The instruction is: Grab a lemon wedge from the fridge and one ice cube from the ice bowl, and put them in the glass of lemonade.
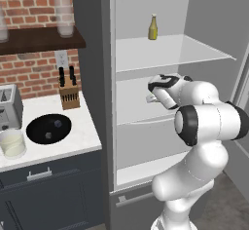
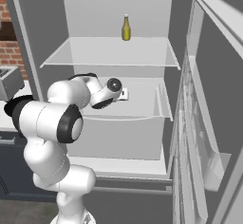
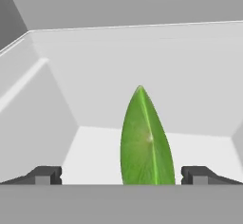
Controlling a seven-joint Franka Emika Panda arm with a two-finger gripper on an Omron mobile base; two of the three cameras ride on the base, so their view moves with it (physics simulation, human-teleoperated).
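hand view: the open hand (image 3: 121, 175) straddles the unlabelled lemon wedge (image 3: 145, 142) on a fridge (image 3: 142, 52) shelf.

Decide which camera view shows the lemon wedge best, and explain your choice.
The hand view: the lemon wedge stands large and close, between the open tool's fingertips. In both base views the arm reaching into the fridge hides it.

Big, round and white all over, with smooth fat parts. Black rings at the bends. Two small dark fingertips (image 3: 47, 174) at the end.
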